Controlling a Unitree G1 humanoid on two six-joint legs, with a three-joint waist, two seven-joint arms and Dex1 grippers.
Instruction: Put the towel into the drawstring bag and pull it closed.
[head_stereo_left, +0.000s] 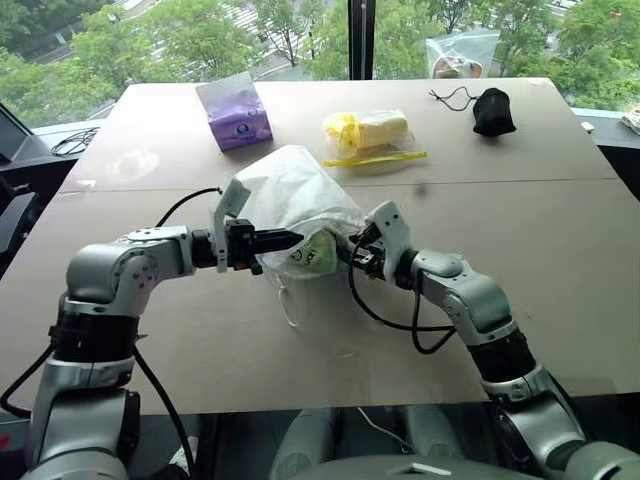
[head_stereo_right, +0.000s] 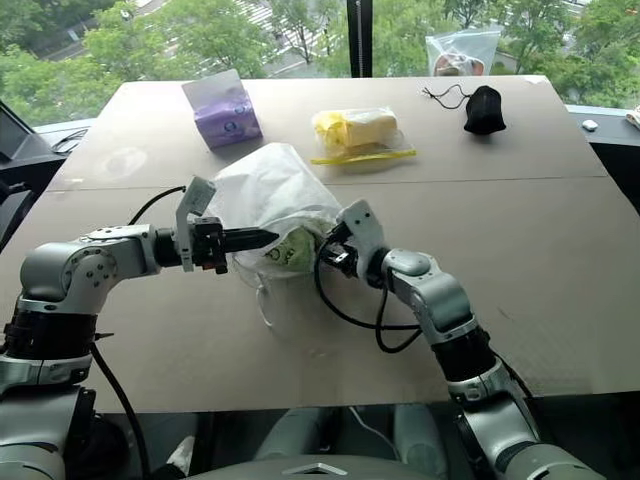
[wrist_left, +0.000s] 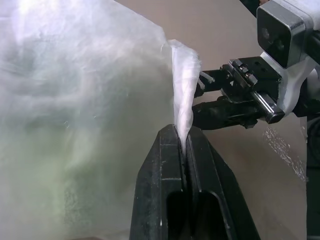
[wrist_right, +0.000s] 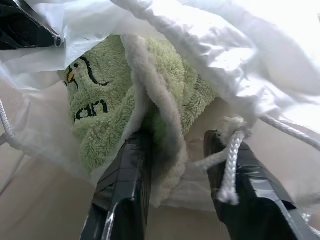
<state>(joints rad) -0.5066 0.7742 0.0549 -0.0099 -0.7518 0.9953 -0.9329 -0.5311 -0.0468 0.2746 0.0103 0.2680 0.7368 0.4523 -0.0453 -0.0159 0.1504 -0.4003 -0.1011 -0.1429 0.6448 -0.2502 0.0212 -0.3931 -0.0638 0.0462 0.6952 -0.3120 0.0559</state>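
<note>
At frame centre, both grippers meet at the mouth of the drawstring bag (head_stereo_left: 290, 195) on the table (head_stereo_left: 560, 240).
From the left, the left gripper (head_stereo_left: 290, 238) is clamped on the bag's white rim fabric. From the right, the right gripper (wrist_right: 175, 150) has its jaws apart, one finger against the towel (wrist_right: 107, 115), which sits in the bag's mouth; a white cord (wrist_right: 230, 165) drapes over the other finger.
</note>
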